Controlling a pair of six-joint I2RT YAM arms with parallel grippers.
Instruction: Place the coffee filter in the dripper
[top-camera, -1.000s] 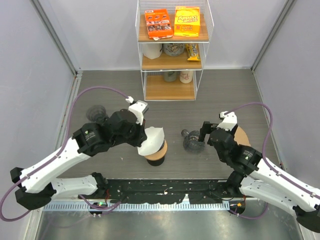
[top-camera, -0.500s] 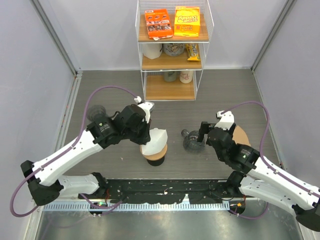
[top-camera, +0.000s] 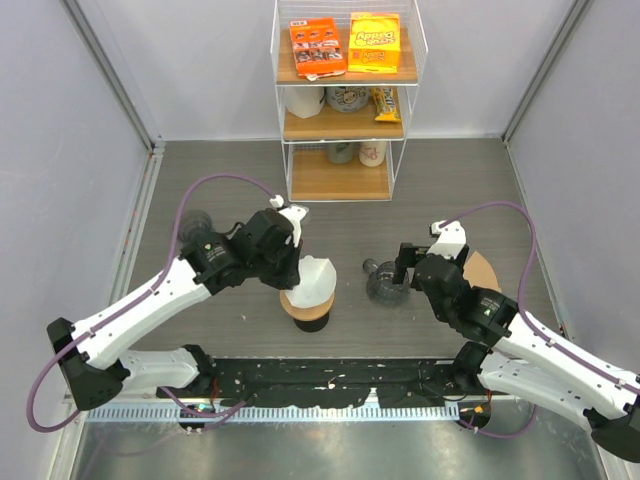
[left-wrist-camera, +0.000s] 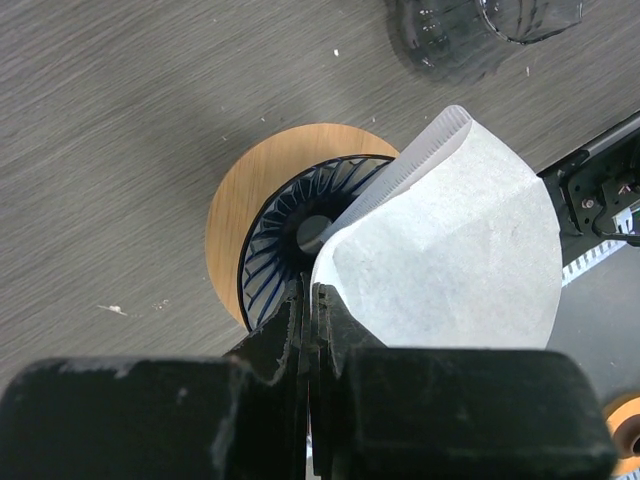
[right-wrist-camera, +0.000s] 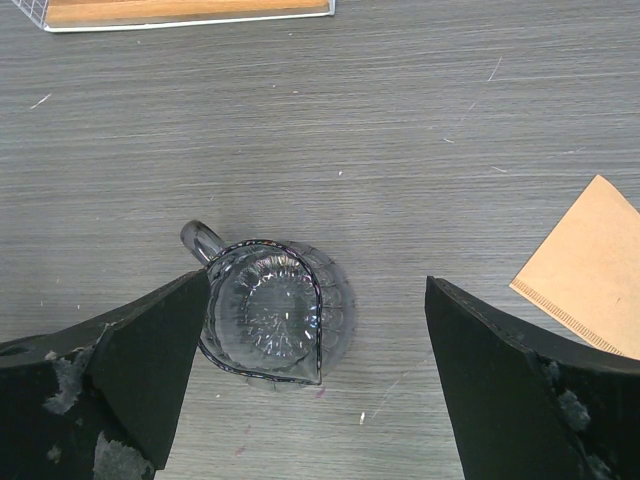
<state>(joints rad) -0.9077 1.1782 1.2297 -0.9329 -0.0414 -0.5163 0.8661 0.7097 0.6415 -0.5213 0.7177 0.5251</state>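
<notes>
left gripper (left-wrist-camera: 308, 300) clenched on white coffee filter (left-wrist-camera: 450, 250) | right gripper (right-wrist-camera: 315, 330) spread, empty | risk: filter sits tilted over dripper (left-wrist-camera: 275, 250); you release now, it likely tips off the rim

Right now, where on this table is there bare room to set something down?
Bare tabletop lies back right, between the shelf rack and the right wall, and back left, between the rack and the left wall. The middle is crowded: the left gripper holds the white filter over the dripper, with the glass server and brown filter to its right.
</notes>
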